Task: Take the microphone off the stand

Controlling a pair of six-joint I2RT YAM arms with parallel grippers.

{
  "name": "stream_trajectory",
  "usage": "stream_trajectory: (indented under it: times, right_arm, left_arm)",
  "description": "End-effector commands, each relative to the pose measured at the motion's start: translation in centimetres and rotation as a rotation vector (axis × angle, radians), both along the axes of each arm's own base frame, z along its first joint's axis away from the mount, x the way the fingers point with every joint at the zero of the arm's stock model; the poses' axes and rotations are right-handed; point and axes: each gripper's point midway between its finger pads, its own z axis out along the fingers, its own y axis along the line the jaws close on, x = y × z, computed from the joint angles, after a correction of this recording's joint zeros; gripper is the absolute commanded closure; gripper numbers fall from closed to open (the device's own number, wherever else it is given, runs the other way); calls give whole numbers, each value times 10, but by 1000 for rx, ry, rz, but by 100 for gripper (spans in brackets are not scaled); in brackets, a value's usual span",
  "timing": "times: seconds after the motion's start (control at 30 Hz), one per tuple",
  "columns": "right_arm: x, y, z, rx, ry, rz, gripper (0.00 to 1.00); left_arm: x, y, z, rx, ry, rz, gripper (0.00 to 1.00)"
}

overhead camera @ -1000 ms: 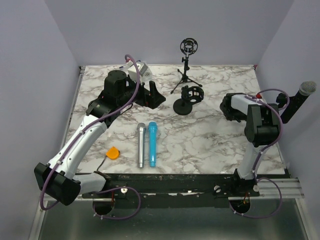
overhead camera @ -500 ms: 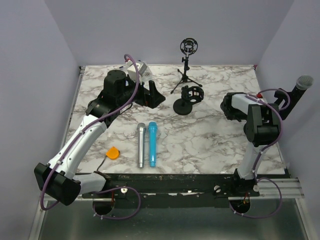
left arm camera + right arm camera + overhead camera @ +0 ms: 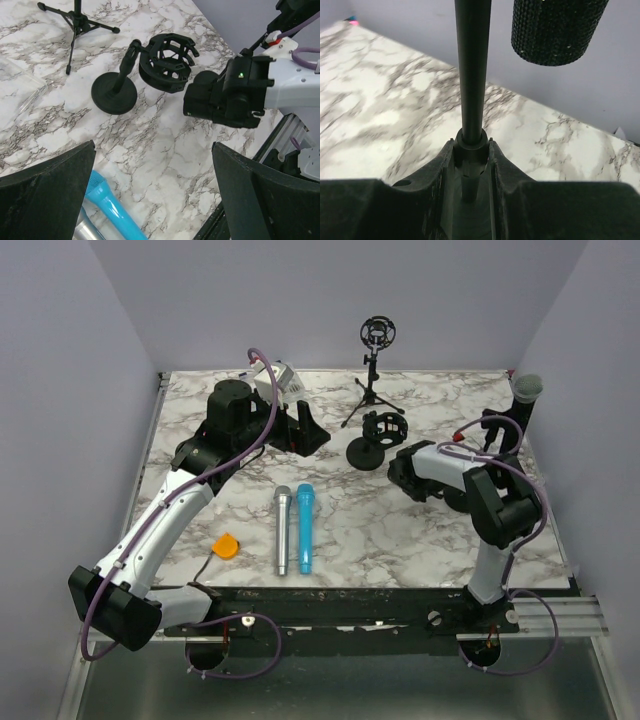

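Since a second ago our right arm has swung inward, bringing the microphone (image 3: 524, 400) from beyond the right edge of the desk (image 3: 420, 535) to above its far right corner, standing near upright. Our right hand (image 3: 471, 150) is pinching a black shaft low down, with the mesh head above it in the wrist view; how the two join we cannot tell. Our left hand (image 3: 154, 150) hangs spread wide near the round-base stand (image 3: 376, 440), whose cradle is empty. We judge the microphone still on its stand, so taking it off remains. We should keep the pinch firm and lower over bare marble, clear of the silver microphone (image 3: 283, 530) and the blue microphone (image 3: 304, 528). Then we set the stand down and release only once it rests, lest it topple.
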Motion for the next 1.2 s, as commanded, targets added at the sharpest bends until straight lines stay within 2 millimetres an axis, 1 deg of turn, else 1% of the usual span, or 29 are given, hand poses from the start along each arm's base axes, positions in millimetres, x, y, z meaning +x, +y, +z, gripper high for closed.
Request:
stream_trajectory:
  times: [0.0, 0.1, 0.23, 0.33, 0.43, 0.57, 0.6, 0.63, 0.67, 0.77, 0.8, 0.83, 0.87, 0.97, 1.1, 1.17]
  right_arm:
    - [-8, 37, 6, 40, -22, 112, 99]
    - [-14, 63, 4, 85, -20, 174, 99]
    - [-22, 94, -4, 146, -4, 236, 99]
    - [-26, 116, -6, 176, 2, 284, 99]
    - [-28, 127, -7, 181, 9, 315, 94]
    - [-31, 126, -5, 171, 21, 324, 85]
    - [-32, 125, -3, 172, 21, 325, 81]
    - [-33, 125, -1, 174, 23, 327, 74]
    - [-35, 124, -1, 176, 29, 327, 62]
    - [-39, 127, -1, 174, 79, 342, 41]
    - [-41, 129, -2, 178, 91, 348, 26]
    - [-43, 128, -4, 185, 103, 345, 8]
    - [-46, 128, -7, 190, 127, 344, 0]
    - [-50, 131, -9, 208, 152, 355, 0]
    - [-55, 146, 2, 253, 156, 421, 0]
    - [-58, 158, 10, 298, 160, 474, 0]
  left_arm:
    - [0, -1, 2, -16, 0, -12, 1]
    - [1, 0, 1, -14, 1, -9, 2]
    - [3, 0, -2, -11, 6, -4, 1]
    - [3, 1, -1, -10, 3, -2, 1]
    - [3, 1, -1, -8, 3, 1, 2]
    - [5, 2, -3, -3, 2, 6, 1]
    - [5, 2, -3, -3, 3, 6, 2]
    - [5, 2, -3, -2, 4, 5, 1]
    - [4, 2, -3, -3, 3, 5, 1]
    - [4, 1, -2, -6, 2, 2, 1]
    - [4, 1, -2, -6, 1, 3, 1]
    - [4, 1, -2, -6, 1, 1, 2]
    - [4, 1, -3, -5, 3, 1, 1]
    - [5, 1, -4, -5, 8, 1, 1]
    - [6, 0, -6, -3, 12, 0, 1]
    - [6, 0, -6, -3, 13, 1, 2]
